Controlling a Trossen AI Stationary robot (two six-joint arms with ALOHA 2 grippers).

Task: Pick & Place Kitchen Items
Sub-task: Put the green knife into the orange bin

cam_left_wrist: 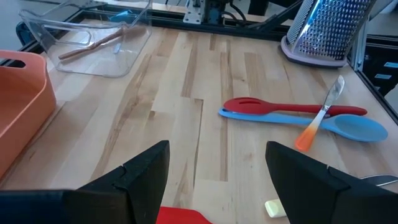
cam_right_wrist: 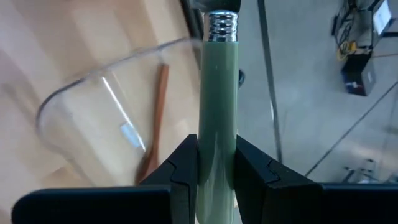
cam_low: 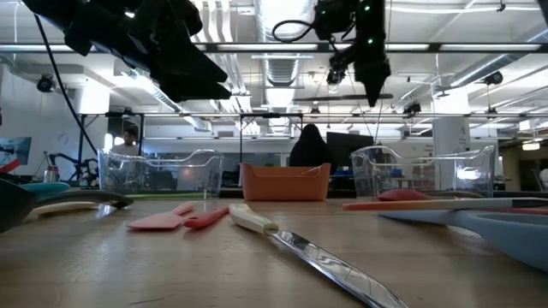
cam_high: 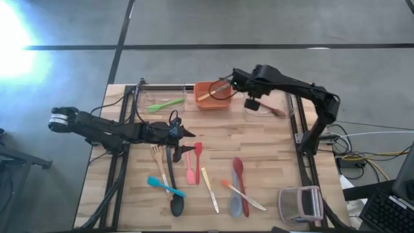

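Gripping a green-handled utensil (cam_right_wrist: pixel 217 112), right fingers (cam_right_wrist: pixel 186 168), left fingers (cam_left_wrist: pixel 146 174) spread wide.

A grey concrete floor (cam_high: pixel 194 26) surrounds the wooden table (cam_high: pixel 272 149), under bright ceiling lights (cam_low: pixel 287 13).

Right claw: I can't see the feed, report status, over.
Right claw shut on green-handled utensil, above clear bin. Left claw open over red spatula. Nothing in the way.
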